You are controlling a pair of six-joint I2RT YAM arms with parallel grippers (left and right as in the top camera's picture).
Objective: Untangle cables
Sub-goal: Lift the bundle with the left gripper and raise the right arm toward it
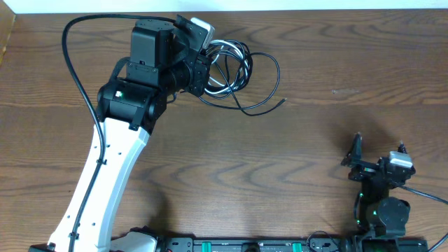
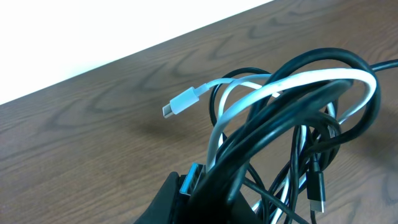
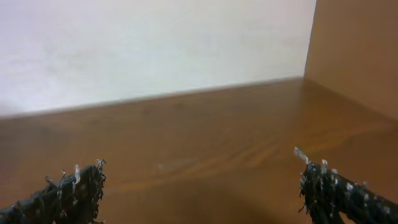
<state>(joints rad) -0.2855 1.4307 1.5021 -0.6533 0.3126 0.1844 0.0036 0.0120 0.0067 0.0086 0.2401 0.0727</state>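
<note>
Black and white thin cables (image 2: 311, 79), looped in a tangle, are clamped in the left gripper (image 2: 186, 196) near the far edge of the brown wooden table (image 1: 266, 168), loose loops spilling to its right. Well apart, the right gripper (image 3: 199, 193) stands spread wide, gripping nothing.

Clear lane on the right, left side crowded.
Brown wooden tabletop (image 1: 301, 161) lies bare btwn my right gripper (image 1: 378, 148) and the tangle of thin black and white cables (image 1: 238, 66), so approach from the right or front is open; only a loose black plug end (image 1: 283, 101) sticks out that way. Left side of the tangle is blocked by my left gripper (image 1: 201, 73), clamped on the bundle, w/ the bulky black-and-white left arm (image 1: 112, 161) and its thick black cord (image 1: 70, 63) behind it. Little room beyond the tangle, which sits near the table's far edge. Right wrist cam: jaws spread wide, nothing btwn them, bare wood up to the white wall (image 3: 155, 43).
</note>
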